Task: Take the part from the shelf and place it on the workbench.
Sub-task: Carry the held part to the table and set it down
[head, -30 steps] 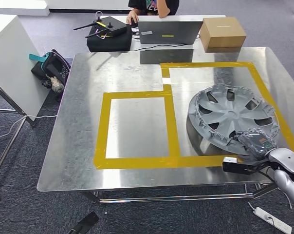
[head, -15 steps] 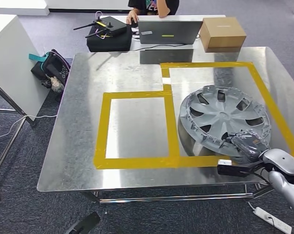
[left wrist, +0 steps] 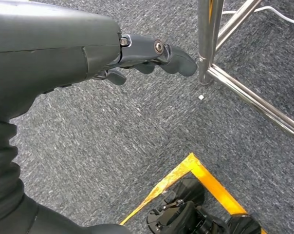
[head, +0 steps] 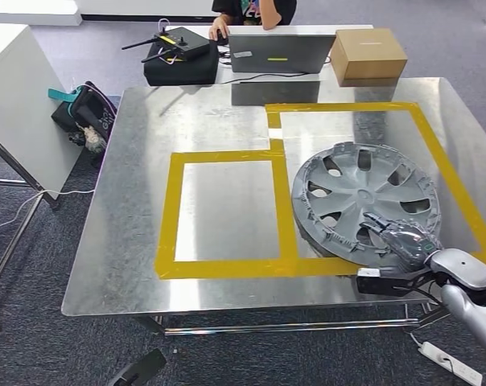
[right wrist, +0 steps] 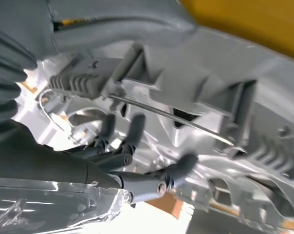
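**Gripping the wheel cover at its near rim**

Holding the grey wheel cover [head: 366,201] by its near edge, the right hand [head: 405,241] has its fingers [right wrist: 136,127] hooked over the rim, reaching onto the ribbed upper side, while the thumb lies at the outer side of the rim. From the fingers the cover spreads away and toward the robot's left, over the larger yellow-taped rectangle [head: 438,153] on the metal workbench [head: 137,201]; its near rim crosses the yellow tape [head: 326,265] just beside the hand. It is a round disc, so it has no long axis; its spoked inner face points up, and it looks slightly tilted, the held edge seeming a little raised, though I cannot tell how much of the far rim touches the bench.

The left hand [left wrist: 101,53] hangs above grey carpet [left wrist: 138,126], its fingers [left wrist: 174,56] loosely extended and apart with nothing in them, near a metal table leg [left wrist: 208,39].
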Controlling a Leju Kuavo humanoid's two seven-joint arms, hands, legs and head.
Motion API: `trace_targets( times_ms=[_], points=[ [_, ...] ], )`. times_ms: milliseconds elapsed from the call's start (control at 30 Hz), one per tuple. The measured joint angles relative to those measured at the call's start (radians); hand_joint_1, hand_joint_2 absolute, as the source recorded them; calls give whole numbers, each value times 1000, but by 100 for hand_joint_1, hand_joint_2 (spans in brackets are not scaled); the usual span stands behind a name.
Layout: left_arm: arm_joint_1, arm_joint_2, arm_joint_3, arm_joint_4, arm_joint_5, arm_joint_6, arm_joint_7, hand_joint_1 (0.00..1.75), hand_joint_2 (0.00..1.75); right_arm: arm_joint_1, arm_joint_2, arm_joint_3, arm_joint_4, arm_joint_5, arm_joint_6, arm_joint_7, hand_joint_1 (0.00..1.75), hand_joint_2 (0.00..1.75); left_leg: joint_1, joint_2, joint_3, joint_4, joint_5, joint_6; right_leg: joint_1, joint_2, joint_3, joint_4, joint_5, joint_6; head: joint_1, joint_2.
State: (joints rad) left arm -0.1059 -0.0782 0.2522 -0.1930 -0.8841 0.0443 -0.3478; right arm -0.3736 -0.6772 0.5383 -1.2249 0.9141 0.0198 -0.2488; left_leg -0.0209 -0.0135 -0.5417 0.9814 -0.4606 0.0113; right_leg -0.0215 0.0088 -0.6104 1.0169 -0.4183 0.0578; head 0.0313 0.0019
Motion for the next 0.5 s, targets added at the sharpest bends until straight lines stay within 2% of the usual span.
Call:
trace_targets(
  times_ms=[67, 333, 400, 500],
  points=[
    [1, 0, 0, 0, 2, 0, 2, 0, 0, -1, -3, 0, 0, -4, 6, 8, 0, 0, 0, 0, 0, 0, 0, 0, 0, 0, 0, 0, 0, 0, 0, 0],
    [2, 0, 6, 0, 23, 7, 14, 0, 0, 14, -4, -11, -16, 40, -54, 103, 0, 0, 0, 0, 0, 0, 0, 0, 0, 0, 0, 0, 0, 0, 0, 0],
    [4, 0, 10, 0, 34, 9, 12, 0, 0, 50, -3, -40, -49, 6, -92, 104, 0, 0, 0, -1, 0, 0, 0, 0, 0, -1, 0, -1, 0, 0, 0, 0],
    [11, 0, 21, 0, 51, 14, 9, 0, 0, 144, 7, -123, -139, -86, -161, 61, 0, 0, 0, -2, -1, 0, 0, 0, 0, -3, 0, -1, -1, 0, 0, 0]
  ],
)
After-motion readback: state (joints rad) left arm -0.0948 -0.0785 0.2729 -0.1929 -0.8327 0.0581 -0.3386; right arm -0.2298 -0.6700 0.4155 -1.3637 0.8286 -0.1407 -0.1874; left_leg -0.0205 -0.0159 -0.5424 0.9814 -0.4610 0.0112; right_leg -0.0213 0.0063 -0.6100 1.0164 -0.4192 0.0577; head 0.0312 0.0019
